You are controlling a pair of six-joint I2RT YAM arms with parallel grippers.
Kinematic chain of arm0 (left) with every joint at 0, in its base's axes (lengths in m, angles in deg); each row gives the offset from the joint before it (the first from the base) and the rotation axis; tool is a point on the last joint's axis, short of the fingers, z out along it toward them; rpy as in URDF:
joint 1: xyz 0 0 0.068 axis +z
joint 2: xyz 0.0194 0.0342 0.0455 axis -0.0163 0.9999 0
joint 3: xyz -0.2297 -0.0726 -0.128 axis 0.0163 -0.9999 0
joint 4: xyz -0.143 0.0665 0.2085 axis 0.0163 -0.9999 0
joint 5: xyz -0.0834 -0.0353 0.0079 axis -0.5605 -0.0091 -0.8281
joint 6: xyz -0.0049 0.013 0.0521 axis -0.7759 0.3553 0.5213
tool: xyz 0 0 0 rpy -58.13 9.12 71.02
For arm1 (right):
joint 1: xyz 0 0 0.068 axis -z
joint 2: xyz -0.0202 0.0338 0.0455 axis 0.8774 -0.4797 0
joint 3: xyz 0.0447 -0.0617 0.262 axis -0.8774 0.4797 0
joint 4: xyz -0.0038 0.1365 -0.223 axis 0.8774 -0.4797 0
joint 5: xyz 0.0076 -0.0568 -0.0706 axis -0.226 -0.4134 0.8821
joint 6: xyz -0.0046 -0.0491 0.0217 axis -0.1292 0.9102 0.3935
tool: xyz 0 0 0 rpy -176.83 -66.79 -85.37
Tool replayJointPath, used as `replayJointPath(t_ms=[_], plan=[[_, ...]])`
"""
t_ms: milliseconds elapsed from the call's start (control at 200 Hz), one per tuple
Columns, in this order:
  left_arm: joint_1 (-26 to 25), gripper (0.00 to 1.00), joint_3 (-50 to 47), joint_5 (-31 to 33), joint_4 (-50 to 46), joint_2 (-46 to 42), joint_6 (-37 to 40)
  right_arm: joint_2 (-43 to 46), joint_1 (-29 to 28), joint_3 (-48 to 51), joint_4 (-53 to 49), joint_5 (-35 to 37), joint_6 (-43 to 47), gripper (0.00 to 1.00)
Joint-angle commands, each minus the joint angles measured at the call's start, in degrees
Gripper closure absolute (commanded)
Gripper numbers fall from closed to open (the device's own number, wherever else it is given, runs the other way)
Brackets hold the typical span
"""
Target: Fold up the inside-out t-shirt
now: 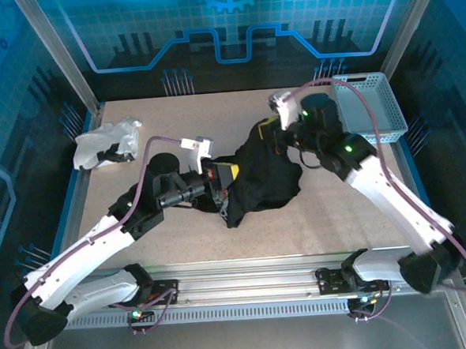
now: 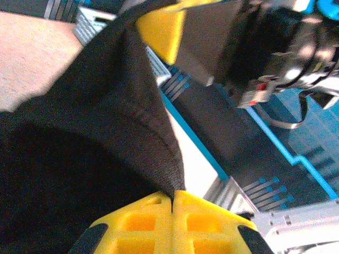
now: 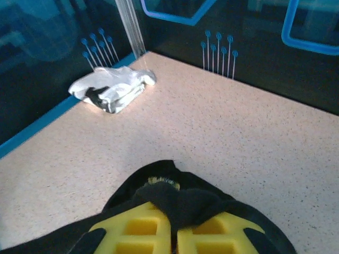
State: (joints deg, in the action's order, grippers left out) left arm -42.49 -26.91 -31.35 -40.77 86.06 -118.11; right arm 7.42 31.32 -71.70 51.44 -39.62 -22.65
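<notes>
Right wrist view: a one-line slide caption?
Right hand pinches the black t-shirt; white plastic bag lies beyond.

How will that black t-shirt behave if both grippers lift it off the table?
Probably floppy: the black t-shirt lies crumpled in soft folds, so it should sag between the left gripper and the right gripper. Likely light, since its thin fabric bunches easily where each gripper pinches it. It seems unlikely to slip much, as the knit edge looks textured rather than slick.
</notes>
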Motion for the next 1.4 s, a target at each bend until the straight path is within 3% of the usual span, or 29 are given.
replayJointPath(t_ms=[0, 70, 185, 380, 590, 755, 915, 1050, 1115, 1205, 1290, 1390], plan=[[4.39, 1.00, 1.10, 2.63, -1.62, 0.54, -1.33, -10.73, 0.49, -3.77, -6.54, -2.18, 1.39, 0.77], [7.70, 1.00, 0.27, 2.62, -2.76, 0.60, -1.93, -12.01, -0.24, -2.29, -6.13, -2.85, 1.61, 0.68], [11.62, 1.00, -1.23, 1.33, -3.51, 0.64, -2.17, -5.77, -0.86, 7.60, -2.59, -1.12, 1.58, 0.58], [14.22, 1.00, -3.23, -0.62, -2.67, 0.73, -2.44, 5.16, -5.71, 30.66, 7.33, 1.73, -2.91, 0.49], [14.76, 1.00, -3.41, -1.84, -2.71, 1.39, -2.79, 4.97, -11.12, 39.11, 15.96, 7.29, -4.86, 0.45], [14.76, 1.00, -3.49, -1.71, -2.92, 1.17, -3.18, 1.67, -15.41, 39.95, 19.41, 12.13, -5.14, 0.50], [14.88, 1.00, -3.93, -1.26, -3.07, 0.78, -3.14, -3.92, -15.74, 39.77, 24.96, 15.42, -5.69, 0.54], [15.79, 1.00, -4.22, 2.04, -4.39, 0.50, -2.37, -2.16, -15.38, 36.28, 19.45, 17.22, -2.07, 0.91], [16.39, 1.00, -4.85, 7.54, -5.23, 1.15, -0.74, 3.24, -13.92, 36.24, 17.25, 11.68, -0.07, 1.00], [17.58, 1.00, -5.56, 14.60, -5.62, 4.29, 2.11, 8.66, -10.72, 36.07, 15.74, -1.23, -0.11, 1.00], [18.59, 1.00, -6.13, 17.14, -3.84, 8.94, 3.65, 11.21, -7.82, 35.98, 15.73, -9.37, -2.15, 1.00], [18.89, 1.00, -5.75, 17.83, -1.99, 14.37, 5.00, 11.75, -5.33, 35.73, 16.87, -14.23, -4.13, 1.00]])
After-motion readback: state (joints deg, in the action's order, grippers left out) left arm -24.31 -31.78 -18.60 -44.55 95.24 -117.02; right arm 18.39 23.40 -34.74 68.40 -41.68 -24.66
